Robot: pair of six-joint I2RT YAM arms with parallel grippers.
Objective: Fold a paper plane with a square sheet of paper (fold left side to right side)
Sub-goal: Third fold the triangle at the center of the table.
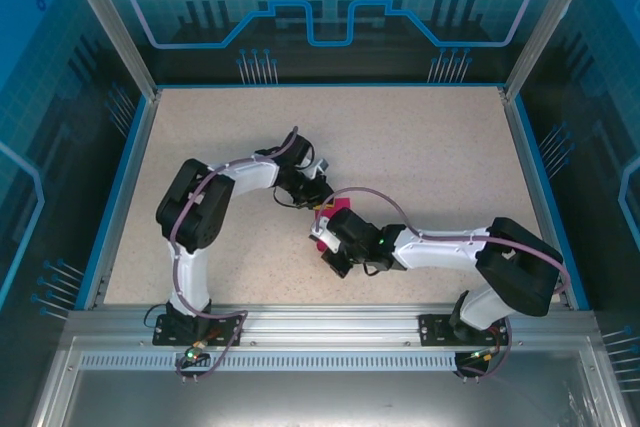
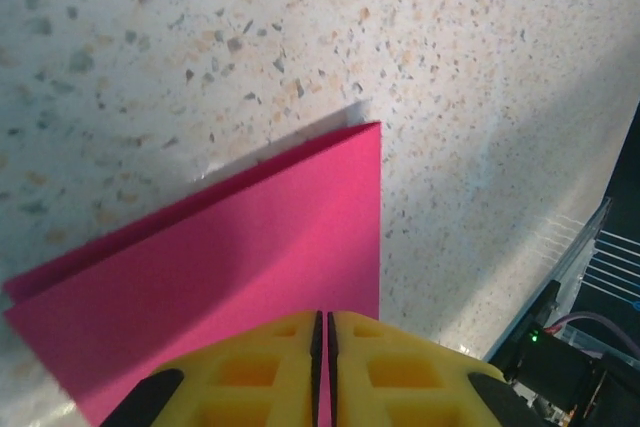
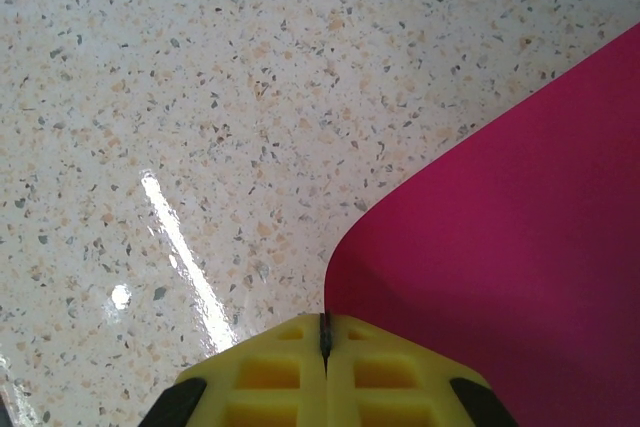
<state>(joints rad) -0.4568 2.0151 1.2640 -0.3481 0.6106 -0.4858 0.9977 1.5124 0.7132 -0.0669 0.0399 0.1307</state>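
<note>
Top external view: the sheet of paper (image 1: pixel 338 209) lies near the middle of the table (image 1: pixel 430 147), mostly covered by the two arms that meet over it. The left pincer (image 1: pixel 318 195) sits at its far side and the right pincer (image 1: pixel 322 237) at its near side. Only small patches of pink show between and beside them.

From the left wrist, the sheet of paper (image 2: pixel 250 247) is folded over on itself (a second layer peeks out along the upper left edge). It spreads flat ahead of the left pincer (image 2: pixel 323 317) and runs back beneath the yellow fingers (image 2: pixel 250 377). This pincer is clenched, with just a thin slit between the fingers and pink visible through it. It sits over the sheet rather than pinching it, and I cannot tell whether it presses on the paper.

From the right wrist, the right pincer (image 3: pixel 323 319) is clenched tight, its fingers pressed together. The sheet of paper (image 3: pixel 500 247) lies on the right of that view, its rounded pink edge curving away from the fingertips and passing below one finger. Bare speckled table (image 3: pixel 200 97) lies ahead.
</note>
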